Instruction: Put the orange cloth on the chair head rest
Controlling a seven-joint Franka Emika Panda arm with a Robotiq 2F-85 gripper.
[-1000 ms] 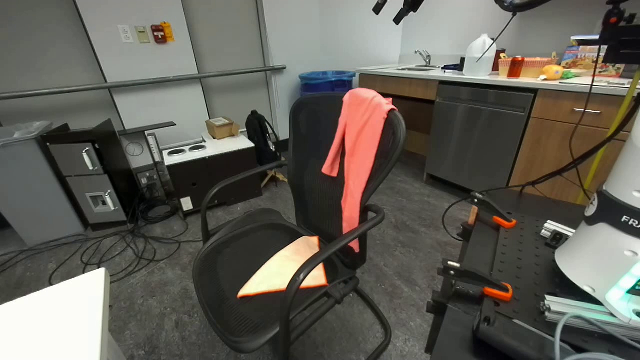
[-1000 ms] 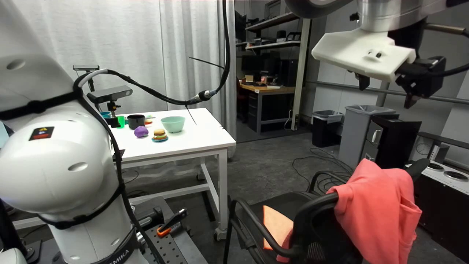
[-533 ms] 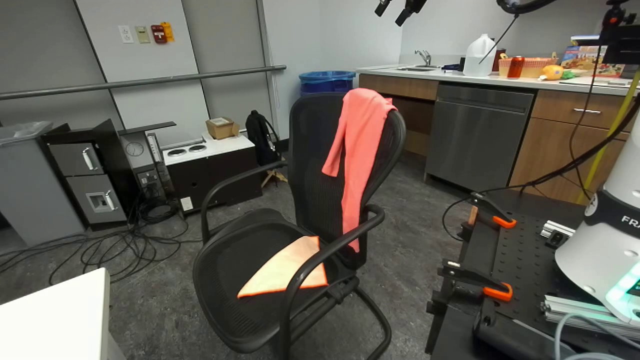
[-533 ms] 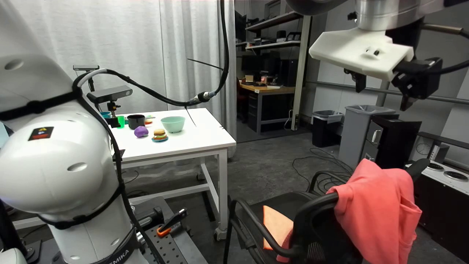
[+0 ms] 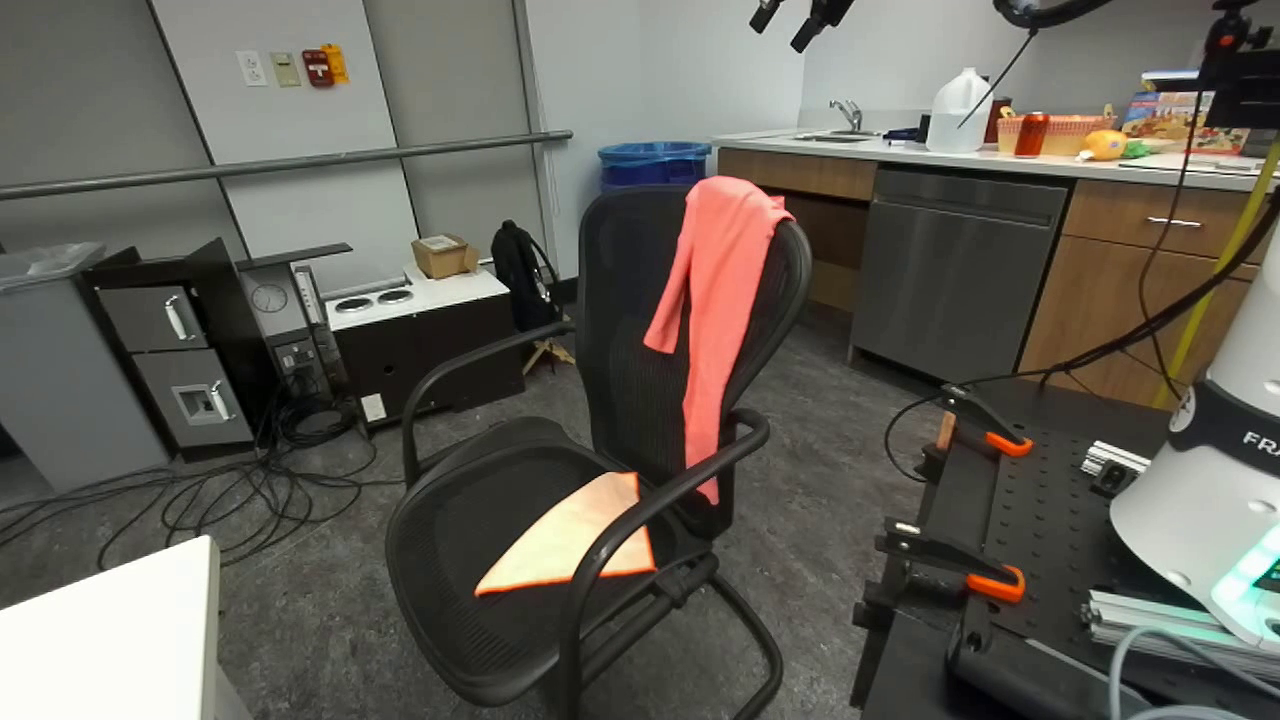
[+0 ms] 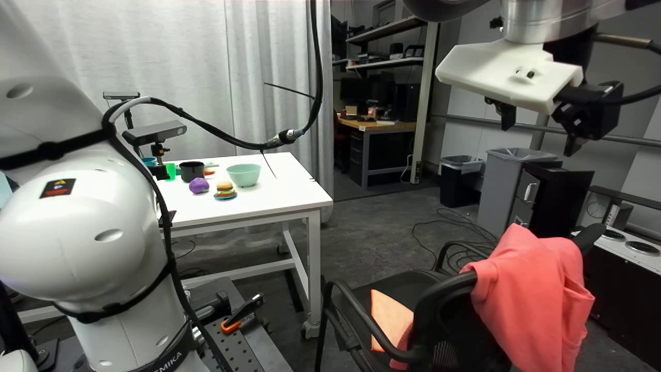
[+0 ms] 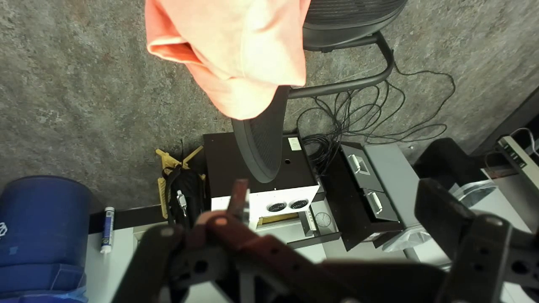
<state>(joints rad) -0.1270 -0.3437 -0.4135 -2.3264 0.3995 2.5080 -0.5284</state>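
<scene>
Since the orange cloth [image 5: 725, 260] straddles the chair head rest [image 5: 638, 198], placement prob. done.
Your tool [image 6: 539, 139] stands wide, nothing btwn, well up & clear of it, prob. so you don't snag it. Cloth hangs down front & rear of chair back [image 5: 628, 310], so own wt. + friction likely hold it w/o grip.

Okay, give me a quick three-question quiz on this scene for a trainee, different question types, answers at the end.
1. Multiple choice: What is the coral cloth draped over? A) the white table; B) the chair head rest; C) the dishwasher.
2. True or false: The hand is open and apart from the coral cloth.
3. Fill in the blank: The peach cloth lies on the ____ of the black chair.

Key: 1. B; 2. true; 3. seat.
</scene>
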